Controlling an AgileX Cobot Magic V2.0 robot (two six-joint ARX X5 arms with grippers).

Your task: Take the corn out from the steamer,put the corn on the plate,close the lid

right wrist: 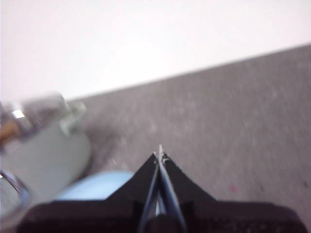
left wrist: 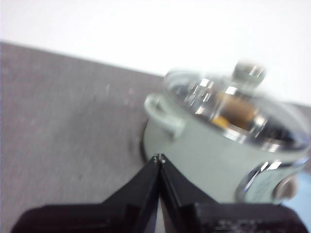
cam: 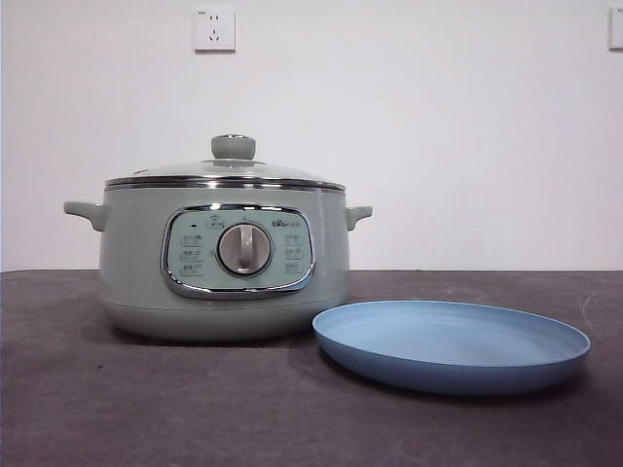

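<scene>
The pale green steamer (cam: pixel 224 258) stands on the dark table left of centre, its glass lid (cam: pixel 226 175) seated on it with the green knob on top. In the left wrist view the corn (left wrist: pixel 235 112) shows as a yellow-orange shape through the lid (left wrist: pixel 228 97) of the steamer (left wrist: pixel 204 145). The light-blue plate (cam: pixel 452 342) lies bare to the steamer's right, nearer the front. My left gripper (left wrist: pixel 160 158) is shut and empty, off the steamer's handle side. My right gripper (right wrist: pixel 160 154) is shut and empty, above the table beside the plate (right wrist: pixel 95 187) and steamer (right wrist: pixel 46 145). Neither arm appears in the front view.
A white wall with a socket (cam: pixel 214 29) stands behind the table. Dark grey tabletop (cam: pixel 97 409) stretches in front of and to both sides of the steamer and plate.
</scene>
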